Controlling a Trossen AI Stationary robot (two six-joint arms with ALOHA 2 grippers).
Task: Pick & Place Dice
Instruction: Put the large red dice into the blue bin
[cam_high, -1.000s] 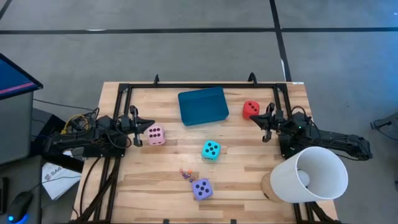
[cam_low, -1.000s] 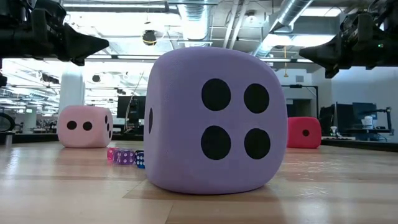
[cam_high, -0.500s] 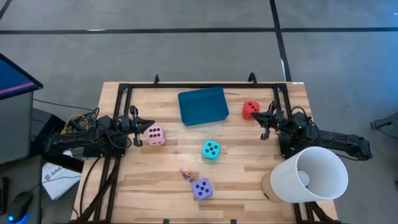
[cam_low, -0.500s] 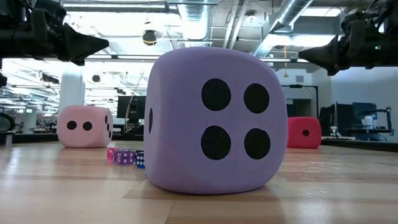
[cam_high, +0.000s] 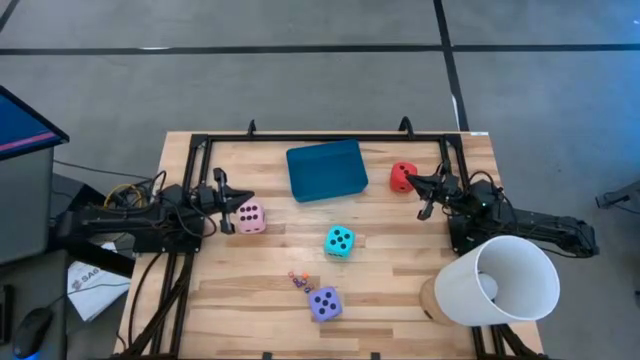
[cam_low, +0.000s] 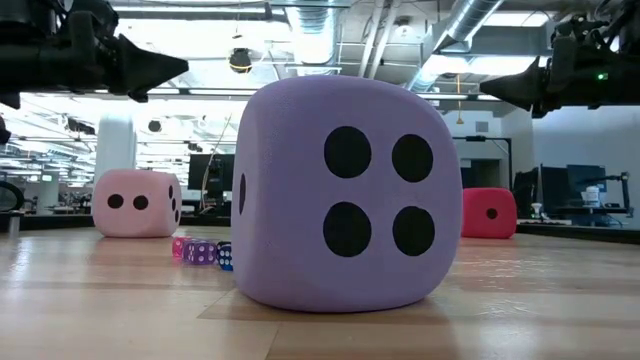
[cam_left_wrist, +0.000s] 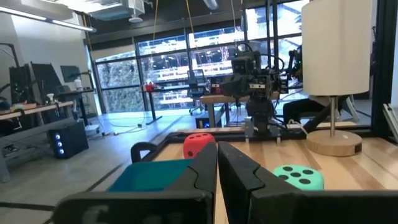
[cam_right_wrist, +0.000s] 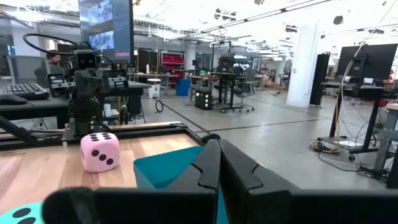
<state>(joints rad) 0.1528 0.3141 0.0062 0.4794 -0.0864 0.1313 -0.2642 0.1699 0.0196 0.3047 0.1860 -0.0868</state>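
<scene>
Hovering at frame left, the closed, empty left gripper (cam_high: 243, 198) points at the pink die (cam_high: 250, 215); the closed, empty right gripper (cam_high: 408, 178) overlaps the red die (cam_high: 400, 175) at upper right.

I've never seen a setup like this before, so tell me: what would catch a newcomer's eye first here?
Probably the four big soft dice scattered on the wooden table: a purple die near the front edge, a turquoise die mid-table, a pink die just ahead of the left gripper, and a red die beside the right gripper. A flat teal tray sits at the back, and a white lamp stands at the front right corner.
</scene>
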